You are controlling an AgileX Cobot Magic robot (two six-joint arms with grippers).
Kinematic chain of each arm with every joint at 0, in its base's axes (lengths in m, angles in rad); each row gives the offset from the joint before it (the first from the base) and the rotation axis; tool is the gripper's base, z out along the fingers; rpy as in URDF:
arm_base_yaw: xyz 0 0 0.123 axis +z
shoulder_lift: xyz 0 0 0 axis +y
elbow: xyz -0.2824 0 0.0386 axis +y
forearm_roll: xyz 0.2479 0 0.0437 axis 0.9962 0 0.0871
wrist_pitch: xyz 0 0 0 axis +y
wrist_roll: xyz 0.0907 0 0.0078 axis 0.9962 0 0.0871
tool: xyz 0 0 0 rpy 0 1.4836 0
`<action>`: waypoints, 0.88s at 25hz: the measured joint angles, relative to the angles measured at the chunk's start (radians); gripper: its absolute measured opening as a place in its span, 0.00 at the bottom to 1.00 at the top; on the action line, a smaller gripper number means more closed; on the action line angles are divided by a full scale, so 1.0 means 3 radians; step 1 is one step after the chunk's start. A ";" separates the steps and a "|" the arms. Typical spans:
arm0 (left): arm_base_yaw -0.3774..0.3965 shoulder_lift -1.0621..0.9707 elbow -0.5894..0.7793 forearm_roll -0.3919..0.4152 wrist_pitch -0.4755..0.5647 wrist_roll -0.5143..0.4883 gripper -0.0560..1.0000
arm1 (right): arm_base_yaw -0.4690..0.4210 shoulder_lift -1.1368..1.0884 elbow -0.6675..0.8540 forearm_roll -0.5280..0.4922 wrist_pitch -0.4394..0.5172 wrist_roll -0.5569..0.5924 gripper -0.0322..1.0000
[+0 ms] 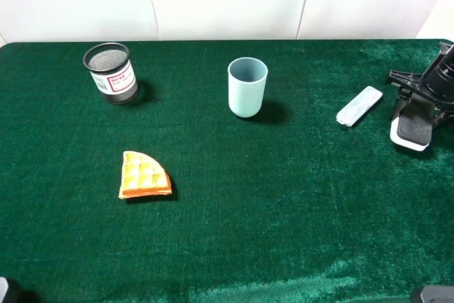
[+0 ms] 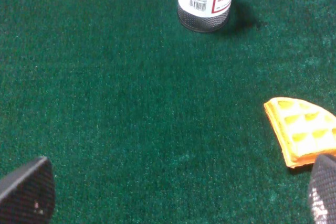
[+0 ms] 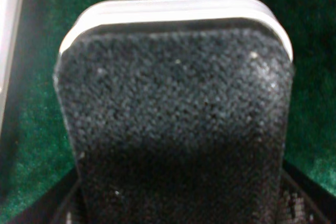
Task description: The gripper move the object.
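On the green table (image 1: 227,246), the left gripper (image 2: 173,198) hangs spread wide near a waffle (image 2: 302,135). At the table's right edge the right gripper (image 1: 417,113) seems to pinch the eraser (image 1: 413,129), felt side up, just beside a pale case (image 1: 359,106)

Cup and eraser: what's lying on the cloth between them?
Exterior high view: a slim pale-blue case lies between the cup and the eraser, nearer the eraser.
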 joint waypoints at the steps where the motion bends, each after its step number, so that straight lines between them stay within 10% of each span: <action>1: 0.0000 0.0000 0.0000 0.0000 0.0000 0.0000 0.98 | 0.0000 0.0000 0.0000 0.0000 0.0000 0.0007 0.49; 22: 0.0000 0.0000 0.0000 0.0000 0.0000 0.0000 0.98 | 0.0000 -0.0083 0.0000 0.0000 0.0128 0.0022 0.70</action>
